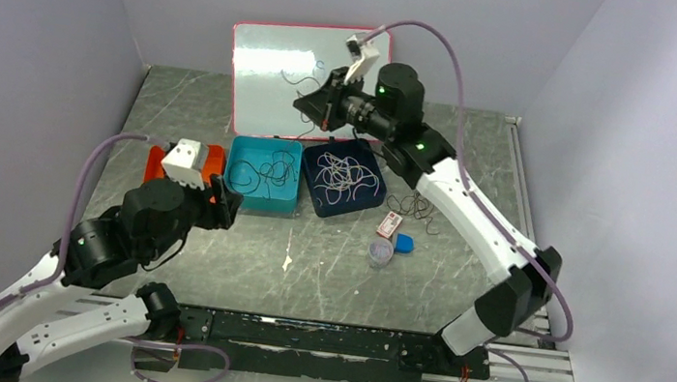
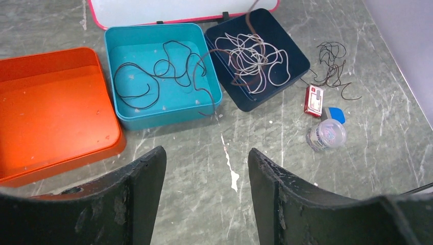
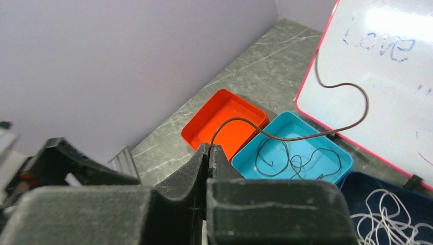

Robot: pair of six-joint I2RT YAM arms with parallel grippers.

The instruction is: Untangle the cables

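— Right gripper [image 3: 209,149], black padded jaws: pinched shut on one thin dark-brown cable [image 3: 301,138], held high, likely to draw it free.
— Left gripper [image 2: 207,153]?
— Parted, empty. The cable's tail hangs below the right gripper, at the square teal plastic tray [image 2: 168,118].

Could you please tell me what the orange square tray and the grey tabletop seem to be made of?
The orange square tray looks like moulded plastic, semi-gloss: uniform colour, rounded corners, soft highlights, whitish scuffs. The grey tabletop looks like marble or a marble-print laminate: pale veins on dark grey, faint sheen; which I cannot tell.
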